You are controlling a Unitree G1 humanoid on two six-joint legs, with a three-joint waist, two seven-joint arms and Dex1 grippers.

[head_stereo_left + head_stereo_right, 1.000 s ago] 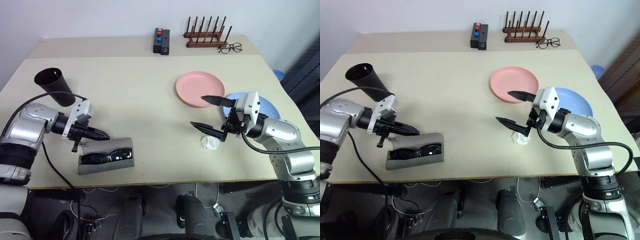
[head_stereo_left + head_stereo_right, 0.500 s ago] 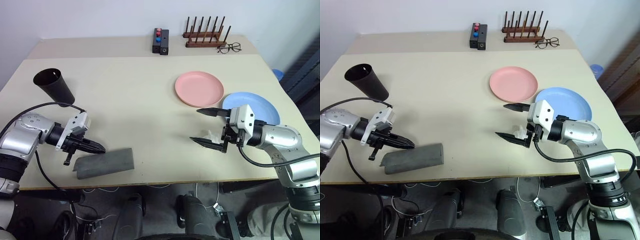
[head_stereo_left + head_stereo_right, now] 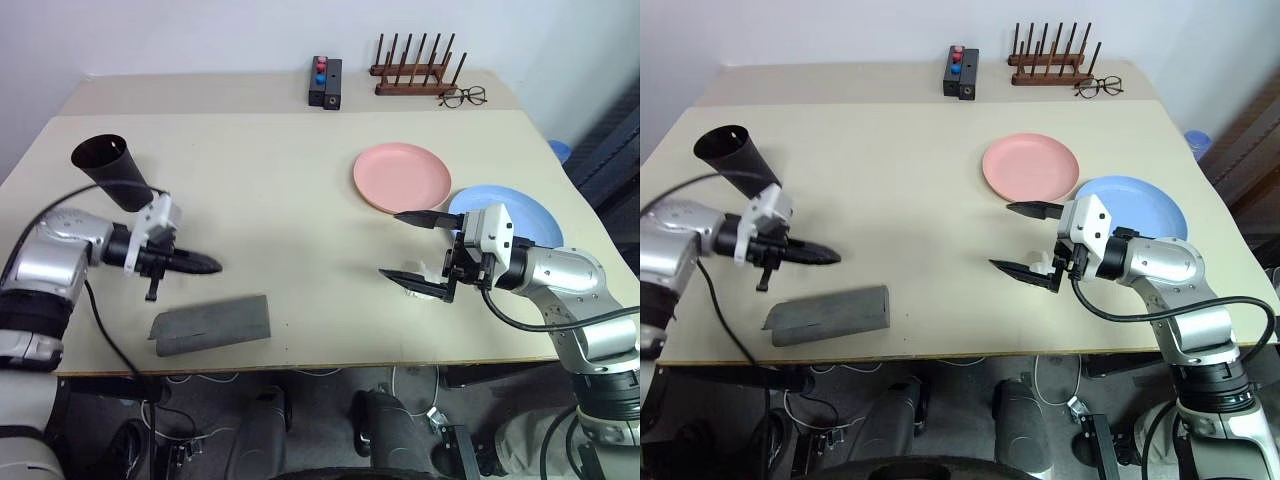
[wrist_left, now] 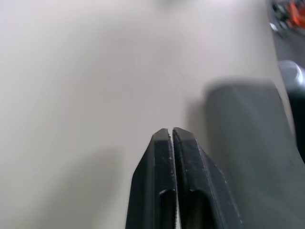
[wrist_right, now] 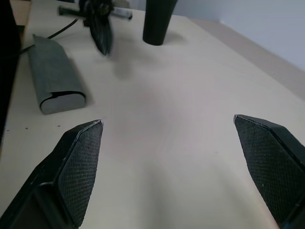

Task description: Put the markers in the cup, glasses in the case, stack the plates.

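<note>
A grey case (image 3: 212,323) lies closed near the table's front edge, and the left gripper (image 3: 205,265) hovers just behind it, jaws together and empty. The right gripper (image 3: 412,250), jaws wide apart, hangs beside the blue plate (image 3: 525,210) and pink plate (image 3: 400,176). Picking up the crumpled white tissue beside the blue plate looks next.

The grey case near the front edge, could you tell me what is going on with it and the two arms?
The grey case lies flap-down, closed. The left gripper hovers just behind it, jaws together, holding nothing. The right gripper waits wide open beside the pink plate and blue plate, which sit unstacked.
</note>
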